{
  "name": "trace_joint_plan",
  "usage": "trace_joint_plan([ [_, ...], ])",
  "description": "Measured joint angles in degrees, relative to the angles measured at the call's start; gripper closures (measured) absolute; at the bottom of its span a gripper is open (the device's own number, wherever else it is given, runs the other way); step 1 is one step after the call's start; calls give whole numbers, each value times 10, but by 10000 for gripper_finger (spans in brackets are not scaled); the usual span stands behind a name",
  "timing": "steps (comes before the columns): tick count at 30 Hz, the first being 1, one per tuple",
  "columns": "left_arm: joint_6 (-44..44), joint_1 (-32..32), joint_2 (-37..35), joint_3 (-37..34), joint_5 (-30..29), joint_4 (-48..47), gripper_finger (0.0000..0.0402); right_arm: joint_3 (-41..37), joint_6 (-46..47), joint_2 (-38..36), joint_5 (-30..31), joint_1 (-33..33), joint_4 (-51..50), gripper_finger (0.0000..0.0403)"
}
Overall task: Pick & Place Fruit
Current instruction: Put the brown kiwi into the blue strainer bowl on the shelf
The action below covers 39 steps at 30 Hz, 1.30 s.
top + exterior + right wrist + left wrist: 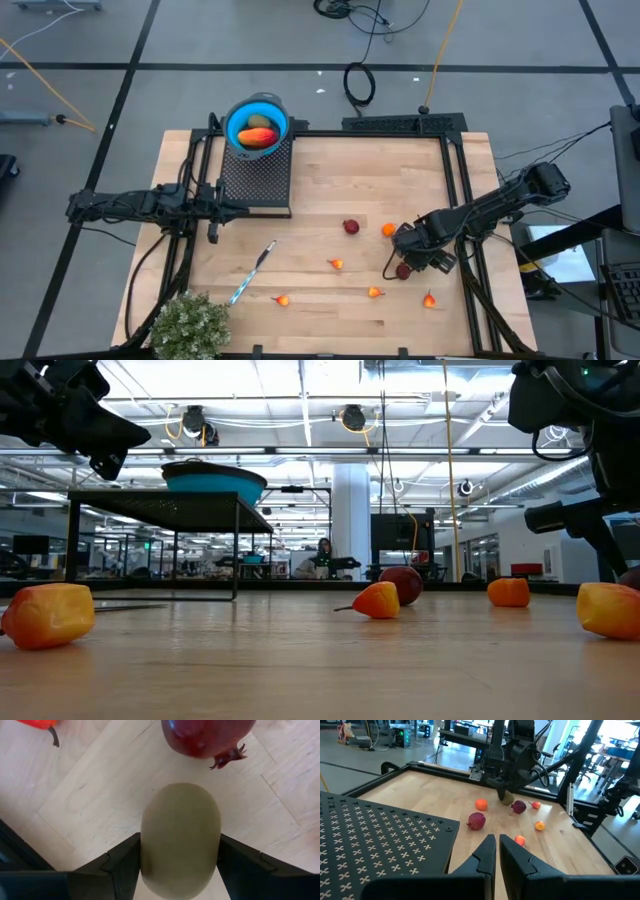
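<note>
My right gripper (pixel 404 250) (pixel 180 870) stands near the table's right side, closing on an olive-brown oval fruit (pixel 180 837) (pixel 507 798). A dark red ball (pixel 207 737) (pixel 403 270) lies right beside it on the wood. Another dark red ball (pixel 351 227), an orange piece (pixel 388 229) and several orange-red bits (pixel 335 264) lie scattered on the table. The blue bowl (pixel 258 125) on the black perforated stand (pixel 256 175) holds a red-orange piece and an olive one. My left gripper (pixel 213 232) (pixel 496 851) waits shut beside the stand. My right gripper is closing on the olive-brown oval from its two long sides (pixel 145 845), one dark finger (pixel 120 867) on each. The fingers come from above, slanting down from the table's right. Whether the oval still rests on the wood or is lifted clear, I cannot tell.
A blue-handled knife (pixel 250 272) lies left of the table's middle, and a bushy green plant (pixel 190 325) sits at the near left corner. Black rails (pixel 455 200) run along the table's sides. Bare wood lies between the stand and the scattered fruit.
</note>
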Motion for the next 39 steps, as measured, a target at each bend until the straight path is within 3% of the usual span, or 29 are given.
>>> trace_joint_plan([
  [9, 2, 0, 0, 0, 0, 0, 380, 0, 2, 0, 0, 0, 0, 198],
  [13, 2, 0, 0, 0, 0, 0, 380, 9, 45, 0, 17, 0, -9, 200],
  [18, 7, 0, 0, 0, 0, -4, 380, 62, 75, 0, 62, 0, -64, 201],
  [29, 8, 0, 0, 0, 0, -26, 380, 237, 75, 0, 63, -1, -168, 201],
  [34, 31, 0, 0, 0, 0, -31, 380, 303, 82, 0, 95, -1, -148, 202],
  [39, 46, 0, 0, 0, 0, -30, 380, 322, 150, 0, 182, -5, -25, 201],
])
